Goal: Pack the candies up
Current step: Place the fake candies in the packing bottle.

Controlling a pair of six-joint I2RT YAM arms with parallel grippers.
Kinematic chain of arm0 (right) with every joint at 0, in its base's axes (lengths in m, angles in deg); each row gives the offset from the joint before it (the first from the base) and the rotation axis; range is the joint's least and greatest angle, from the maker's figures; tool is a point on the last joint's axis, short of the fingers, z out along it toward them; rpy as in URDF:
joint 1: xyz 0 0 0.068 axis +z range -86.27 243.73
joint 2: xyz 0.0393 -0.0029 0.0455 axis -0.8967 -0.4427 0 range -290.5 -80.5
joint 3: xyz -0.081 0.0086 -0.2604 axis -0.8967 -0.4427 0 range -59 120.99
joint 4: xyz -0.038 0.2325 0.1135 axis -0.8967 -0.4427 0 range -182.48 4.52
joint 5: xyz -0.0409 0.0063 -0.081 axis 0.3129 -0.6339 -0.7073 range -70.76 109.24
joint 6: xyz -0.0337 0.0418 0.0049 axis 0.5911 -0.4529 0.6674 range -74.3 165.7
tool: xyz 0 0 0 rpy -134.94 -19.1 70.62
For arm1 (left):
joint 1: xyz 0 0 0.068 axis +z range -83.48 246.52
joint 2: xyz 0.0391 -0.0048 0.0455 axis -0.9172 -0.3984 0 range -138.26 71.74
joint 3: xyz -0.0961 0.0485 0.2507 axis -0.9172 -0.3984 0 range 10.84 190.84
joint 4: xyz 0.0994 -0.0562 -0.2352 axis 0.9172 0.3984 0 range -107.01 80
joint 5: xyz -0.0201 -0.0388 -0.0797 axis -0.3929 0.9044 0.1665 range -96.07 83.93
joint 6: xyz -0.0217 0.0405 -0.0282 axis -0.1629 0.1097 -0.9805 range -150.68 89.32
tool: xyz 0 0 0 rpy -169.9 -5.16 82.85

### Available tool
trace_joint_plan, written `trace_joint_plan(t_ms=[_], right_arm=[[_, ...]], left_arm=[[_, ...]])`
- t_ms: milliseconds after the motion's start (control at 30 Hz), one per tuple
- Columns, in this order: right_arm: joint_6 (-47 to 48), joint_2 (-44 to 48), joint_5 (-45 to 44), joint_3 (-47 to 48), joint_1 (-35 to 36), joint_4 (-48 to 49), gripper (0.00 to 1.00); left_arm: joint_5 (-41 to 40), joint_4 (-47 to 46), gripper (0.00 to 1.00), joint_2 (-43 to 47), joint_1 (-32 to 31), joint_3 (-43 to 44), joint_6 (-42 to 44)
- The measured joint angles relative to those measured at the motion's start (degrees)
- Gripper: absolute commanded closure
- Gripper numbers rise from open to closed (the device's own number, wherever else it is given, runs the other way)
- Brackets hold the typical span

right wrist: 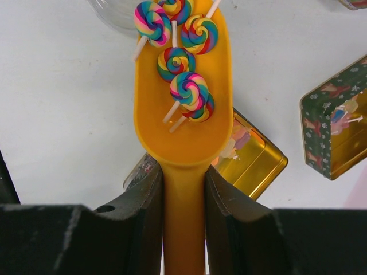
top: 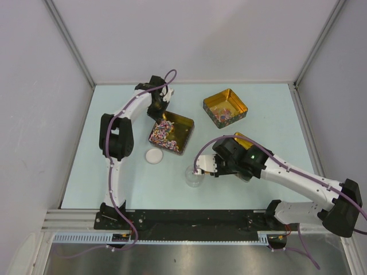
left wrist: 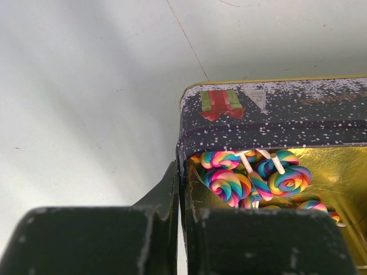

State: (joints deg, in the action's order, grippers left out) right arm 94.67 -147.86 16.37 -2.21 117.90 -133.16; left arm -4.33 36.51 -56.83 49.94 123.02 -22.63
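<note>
The candies are small rainbow swirl lollipops on white sticks. A heap of them [top: 163, 136] lies in a gold-lined tin [top: 179, 123] left of centre. My left gripper [top: 156, 110] is shut on that tin's far corner wall [left wrist: 275, 114], one finger outside and one inside, beside the lollipops [left wrist: 229, 183]. My right gripper [top: 213, 166] is shut on the handle of an orange scoop [right wrist: 183, 132]. The scoop holds several lollipops [right wrist: 186, 86], and its tip reaches over a clear jar [right wrist: 117, 14], which also shows in the top view [top: 194, 176].
A white round lid [top: 153, 156] lies left of the jar. A second open tin [top: 225, 107] with a few candies stands at the back right, seen green-sided in the right wrist view [right wrist: 338, 132]. A third gold tin [right wrist: 252, 154] lies under my right arm.
</note>
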Motion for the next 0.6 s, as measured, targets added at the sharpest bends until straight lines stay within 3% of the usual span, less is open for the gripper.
trace_joint_plan(t_ms=[600], right_arm=[[1.9,-2.5,-4.1,3.0,3.4,-3.0,1.00]], left_arm=[[0.0,0.2,0.99,0.0,0.0,0.0,0.0]])
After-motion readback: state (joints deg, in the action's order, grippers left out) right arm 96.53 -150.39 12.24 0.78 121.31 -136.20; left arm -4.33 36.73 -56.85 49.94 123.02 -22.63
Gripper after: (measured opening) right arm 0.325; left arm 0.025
